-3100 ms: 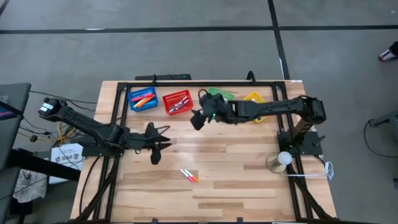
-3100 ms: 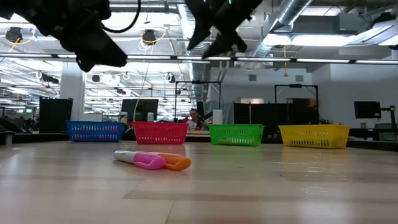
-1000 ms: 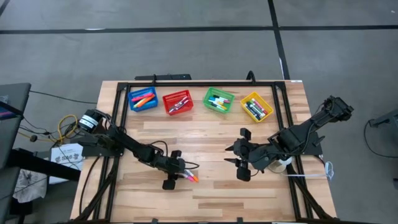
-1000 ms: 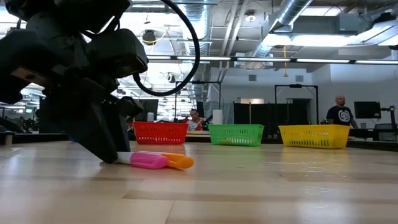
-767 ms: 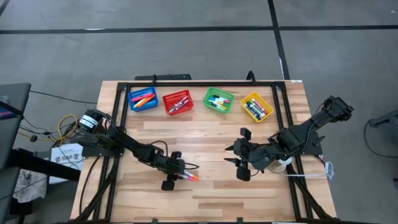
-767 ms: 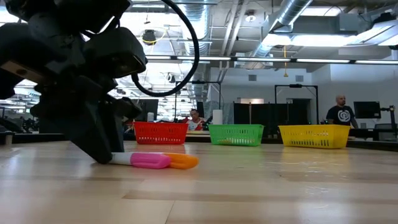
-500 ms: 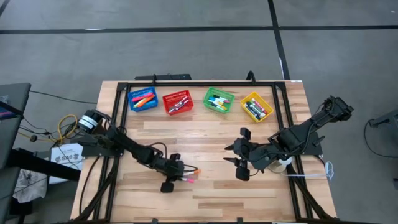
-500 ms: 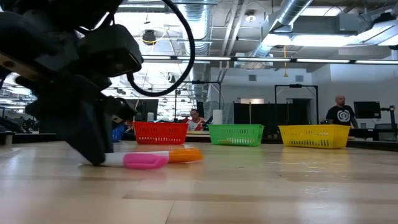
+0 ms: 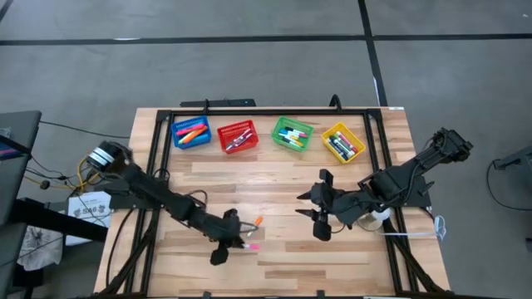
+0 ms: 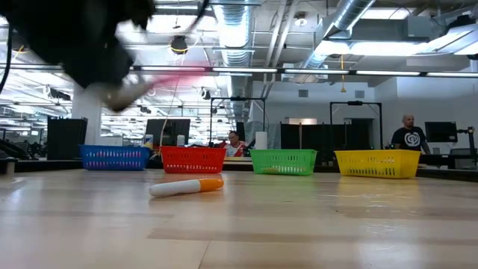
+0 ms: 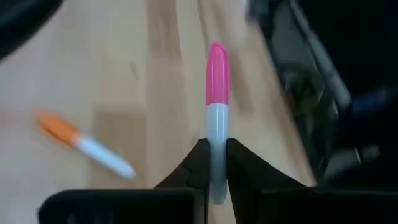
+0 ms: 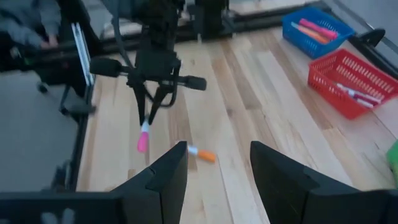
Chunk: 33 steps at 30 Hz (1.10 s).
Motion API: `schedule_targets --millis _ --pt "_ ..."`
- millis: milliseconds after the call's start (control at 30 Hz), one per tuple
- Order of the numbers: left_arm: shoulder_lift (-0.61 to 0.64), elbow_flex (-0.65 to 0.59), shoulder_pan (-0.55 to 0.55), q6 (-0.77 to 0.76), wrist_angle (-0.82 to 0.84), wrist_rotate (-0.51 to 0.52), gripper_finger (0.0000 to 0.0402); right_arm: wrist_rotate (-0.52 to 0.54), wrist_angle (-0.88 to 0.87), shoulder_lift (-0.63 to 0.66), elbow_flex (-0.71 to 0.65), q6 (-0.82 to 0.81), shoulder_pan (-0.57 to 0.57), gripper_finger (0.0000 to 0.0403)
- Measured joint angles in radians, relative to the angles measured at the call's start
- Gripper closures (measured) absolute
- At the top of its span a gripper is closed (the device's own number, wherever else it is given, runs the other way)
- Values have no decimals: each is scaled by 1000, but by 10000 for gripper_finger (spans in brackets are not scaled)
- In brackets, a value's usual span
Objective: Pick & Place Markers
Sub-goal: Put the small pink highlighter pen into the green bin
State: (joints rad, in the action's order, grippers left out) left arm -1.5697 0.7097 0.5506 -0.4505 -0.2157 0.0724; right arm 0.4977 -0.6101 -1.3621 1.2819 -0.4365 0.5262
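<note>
My left gripper (image 9: 237, 239) is shut on a pink-capped white marker (image 11: 217, 93), held above the near-middle of the table. An orange-capped marker (image 9: 256, 222) lies flat on the wood just beyond it, also plain in the low view (image 10: 187, 187). My right gripper (image 9: 315, 208) hovers open over the table's right half, with nothing between its fingers (image 12: 166, 180). More markers fill the blue (image 9: 191, 133), red (image 9: 238, 136), green (image 9: 293, 134) and yellow (image 9: 343, 142) baskets along the far edge. My left gripper pinches the marker's white body (image 11: 217, 155) between its two fingers (image 11: 198, 167), at the end away from the pink cap. The marker runs on beyond the fingers, which slant downward. It is clear of the table, pink cap (image 12: 142, 144) a little higher than the white end.
The four baskets stand in a row at the far edge. A black frame (image 9: 249, 110) runs around the table. A white round thing (image 9: 379, 213) sits by the right arm's base. Bare wood lies between the arms and along the near edge.
My left gripper has taken hold of the pink marker, drawn it toward the table's near edge and lifted it clear. The orange marker has stayed on the table, nudged a little toward the far edge and turned. My right arm has drawn back from the baskets.
</note>
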Motion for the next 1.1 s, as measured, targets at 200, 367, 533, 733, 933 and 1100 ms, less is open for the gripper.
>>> schedule_targets --millis 200,367,533,733,933,1100 --pt "236 0 0 128 -117 270 364 1 119 0 1 2 -45 240" --pt "397 2 -2 205 -224 508 370 -1 176 0 1 11 -95 241" --pt "444 2 -1 258 -332 544 368 -77 314 0 1 72 -151 240" --pt "394 2 -2 260 -431 527 369 -211 549 -55 1 162 -190 225" --pt "333 2 1 251 -489 466 369 -310 689 -151 1 206 -213 189" --pt "330 2 11 237 -495 460 368 -366 781 -204 2 206 -221 159"
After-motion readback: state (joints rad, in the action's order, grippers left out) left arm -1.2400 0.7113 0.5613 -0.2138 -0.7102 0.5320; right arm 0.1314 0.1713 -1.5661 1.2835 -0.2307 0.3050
